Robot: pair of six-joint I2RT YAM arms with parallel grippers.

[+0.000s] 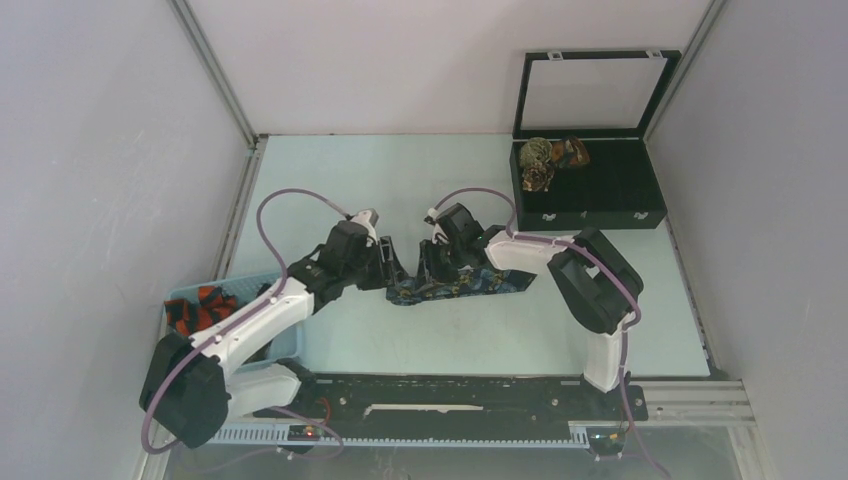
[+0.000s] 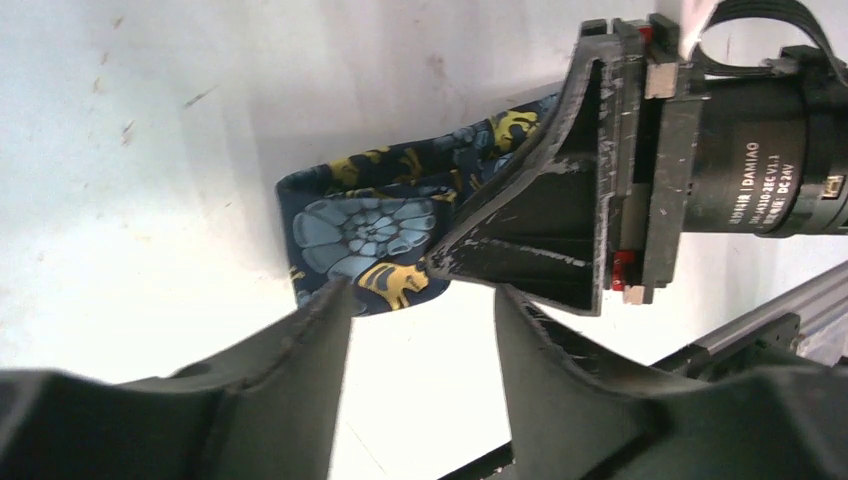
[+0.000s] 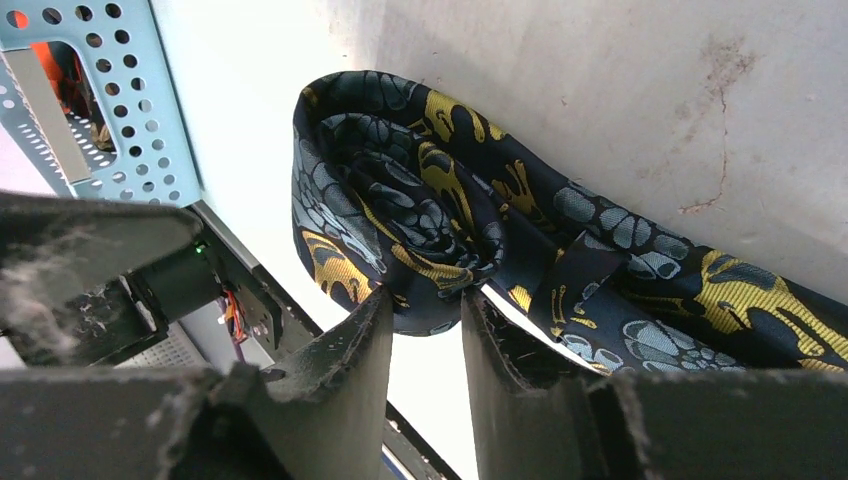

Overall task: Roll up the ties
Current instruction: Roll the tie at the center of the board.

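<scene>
Navy tie, glossy woven fabric with yellow and pale-blue floral figures, lies at the middle of the table; its left end is rolled into a loose coil, and its far end is cut off in both wrist views. Right gripper fingers are nearly together at the coil's edge, possibly pinching it, can't tell. Left gripper fingers are apart, just beside the coil.

An open black case stands far right, a perforated blue basket near left.

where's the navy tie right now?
Top view: navy tie lies mid-table by left gripper and right gripper, right of the blue basket, left of black case.
</scene>
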